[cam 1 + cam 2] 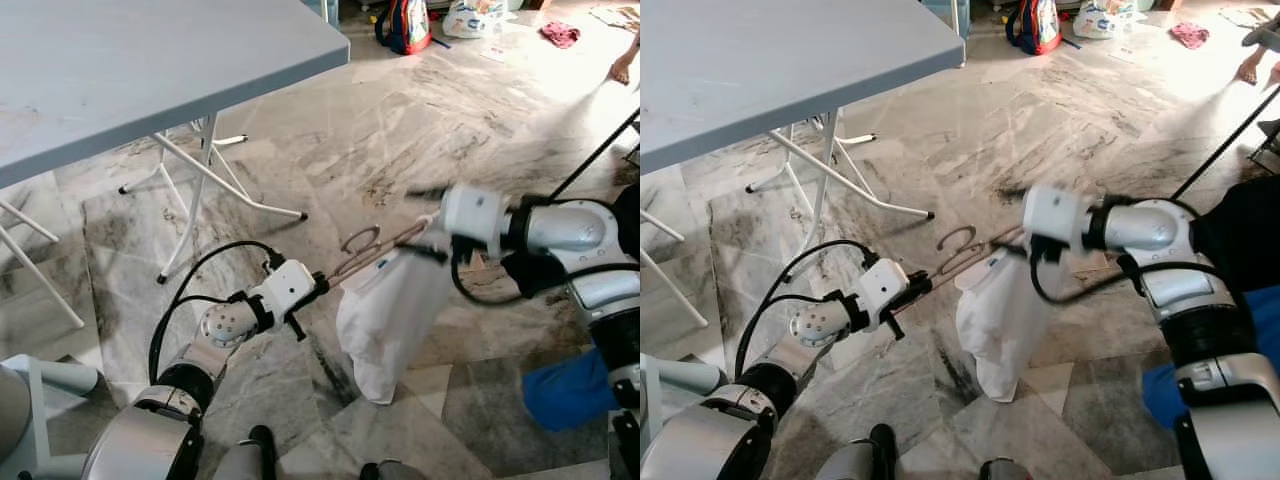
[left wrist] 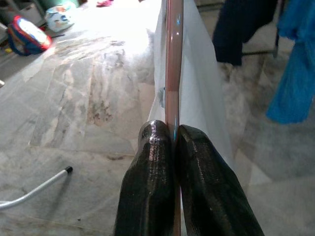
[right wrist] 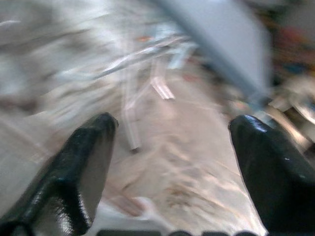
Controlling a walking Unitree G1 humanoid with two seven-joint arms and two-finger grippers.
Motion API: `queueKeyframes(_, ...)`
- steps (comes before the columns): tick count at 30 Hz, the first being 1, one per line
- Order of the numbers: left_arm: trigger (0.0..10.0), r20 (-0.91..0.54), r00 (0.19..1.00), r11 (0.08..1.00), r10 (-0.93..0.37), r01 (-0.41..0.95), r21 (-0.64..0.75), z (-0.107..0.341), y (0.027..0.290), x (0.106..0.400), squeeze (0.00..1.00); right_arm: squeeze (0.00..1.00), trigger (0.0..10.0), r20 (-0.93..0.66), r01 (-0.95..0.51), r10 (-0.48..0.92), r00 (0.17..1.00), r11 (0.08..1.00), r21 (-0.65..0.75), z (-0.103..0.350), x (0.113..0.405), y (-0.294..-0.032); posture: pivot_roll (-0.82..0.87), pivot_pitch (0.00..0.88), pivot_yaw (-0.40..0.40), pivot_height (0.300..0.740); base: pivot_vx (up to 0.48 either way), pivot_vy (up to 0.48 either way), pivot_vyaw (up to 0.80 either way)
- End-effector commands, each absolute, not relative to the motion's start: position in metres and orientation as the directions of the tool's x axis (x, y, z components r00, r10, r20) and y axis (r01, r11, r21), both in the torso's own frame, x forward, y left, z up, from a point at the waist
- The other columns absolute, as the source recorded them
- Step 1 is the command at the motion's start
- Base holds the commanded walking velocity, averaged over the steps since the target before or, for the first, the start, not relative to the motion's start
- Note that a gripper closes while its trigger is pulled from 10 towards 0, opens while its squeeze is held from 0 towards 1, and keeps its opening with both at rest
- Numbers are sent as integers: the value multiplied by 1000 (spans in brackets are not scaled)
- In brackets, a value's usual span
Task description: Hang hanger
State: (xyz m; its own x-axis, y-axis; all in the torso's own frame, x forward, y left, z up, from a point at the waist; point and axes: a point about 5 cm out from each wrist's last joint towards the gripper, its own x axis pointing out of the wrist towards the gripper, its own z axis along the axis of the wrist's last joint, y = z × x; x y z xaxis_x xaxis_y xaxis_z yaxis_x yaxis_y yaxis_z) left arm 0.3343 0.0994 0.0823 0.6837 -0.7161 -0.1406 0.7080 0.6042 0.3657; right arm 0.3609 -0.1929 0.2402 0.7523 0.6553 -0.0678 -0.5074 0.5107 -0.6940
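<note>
- The left claw (image 2: 173,142) is squeezed tight on one end of a thin pinkish-brown hanger (image 1: 372,250), out in front of the robot and above the marble floor (image 1: 330,130).
- One white cloth (image 1: 385,315) hangs from the hanger, just past the left claw, and droops down toward the floor.
- The hanger's wire hook (image 1: 962,240) sticks up near the middle, between the two claws.
- The right claw (image 3: 172,142) is at the far end of the hanger, by the top of the white cloth. Its two black fingers (image 3: 86,162) are spread wide apart with nothing between them. Its wrist picture is blurry.
- One grey counter (image 1: 150,60) with white folding legs stands beyond the left claw.
- Far past both claws there is one red and blue bag (image 1: 405,25), one white bag (image 1: 475,15) and one pink rag (image 1: 560,33) on the floor.
- One blue cloth (image 1: 565,390) and one dark cloth (image 1: 1245,235) hang near the right arm.
- A person's foot (image 1: 623,68) is at the far edge.
</note>
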Motion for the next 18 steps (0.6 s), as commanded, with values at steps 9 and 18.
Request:
queueKeyframes(9, 0, 80, 728, 704, -681, 621, 344, 104, 96, 336, 0, 1000, 10000, 104, -261, 343, 933, 848, -461, 203, 358, -217, -78, 236, -5, 740, 0, 0, 0)
queueKeyframes(18, 0, 149, 648, 654, -747, 675, 341, 111, 85, 327, 0, 882, 10000, 28, -215, 226, 974, 952, -217, 154, 344, -211, -64, 232, 9, 740, 0, 0, 0)
